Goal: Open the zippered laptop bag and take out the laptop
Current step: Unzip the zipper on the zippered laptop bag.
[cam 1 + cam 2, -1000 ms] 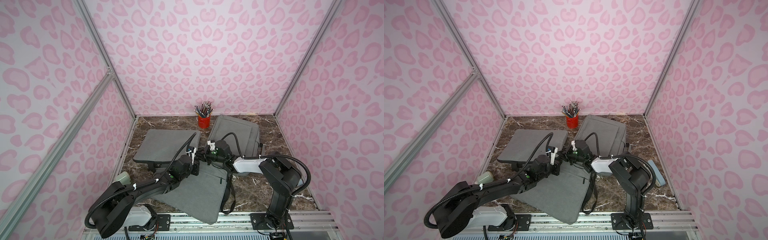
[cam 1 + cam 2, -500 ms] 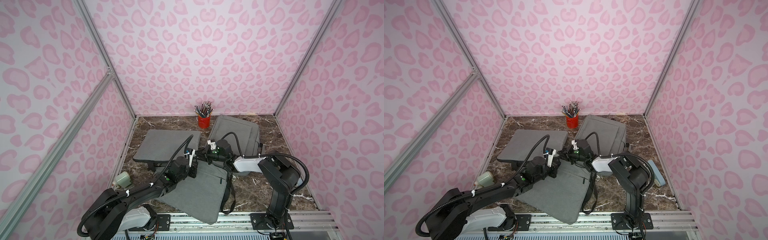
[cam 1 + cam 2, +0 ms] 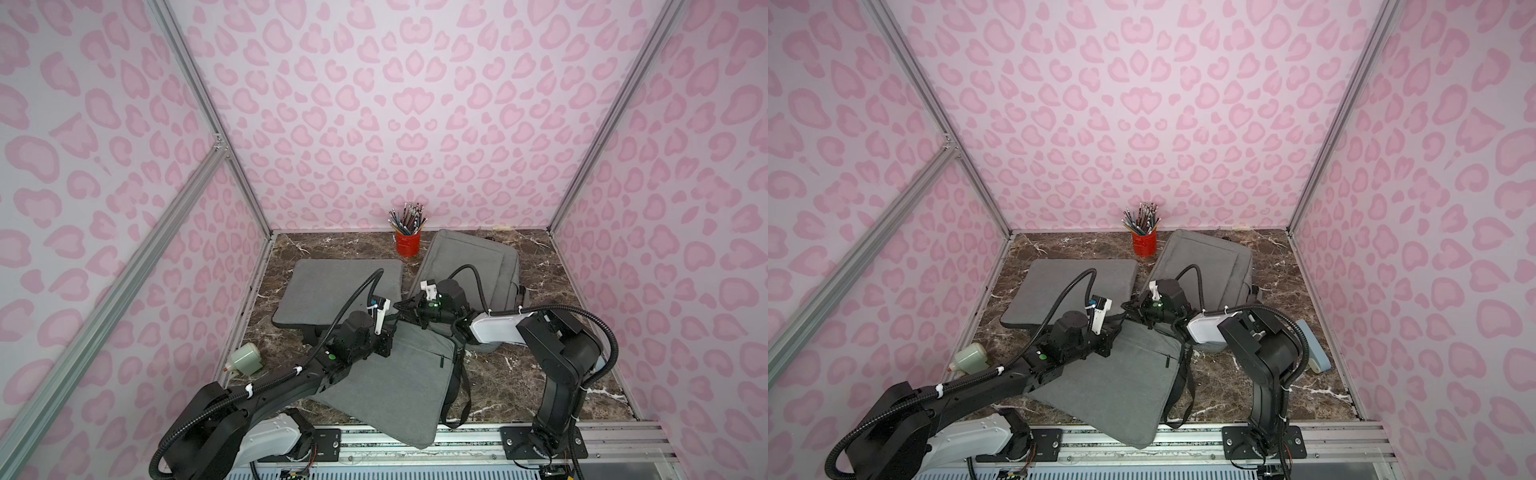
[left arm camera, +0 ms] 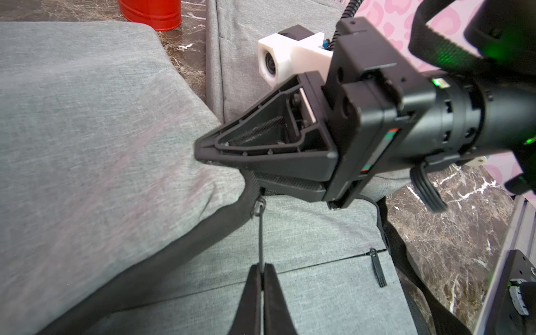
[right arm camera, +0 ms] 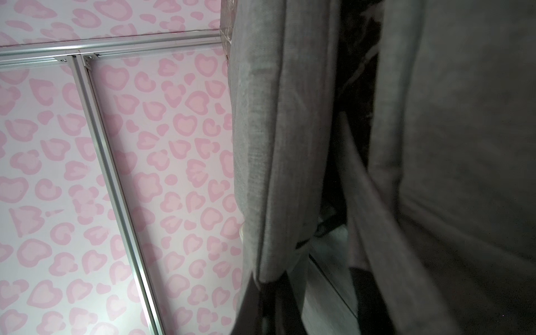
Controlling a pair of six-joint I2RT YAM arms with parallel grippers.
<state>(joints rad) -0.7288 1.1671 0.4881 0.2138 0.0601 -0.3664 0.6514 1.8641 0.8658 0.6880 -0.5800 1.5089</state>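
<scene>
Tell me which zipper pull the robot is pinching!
Start at the red pencil cup by the back wall; the flat gray laptop bag lies in front of it, toward the robot's left. At its near corner, a black zipper pull runs into the shut left gripper. The other zipper pull, on the pocket of the strapped bag, lies loose.

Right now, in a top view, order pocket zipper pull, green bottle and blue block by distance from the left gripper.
1. Pocket zipper pull: just right, on the front bag.
2. Green bottle: far left side.
3. Blue block: far right side.
</scene>
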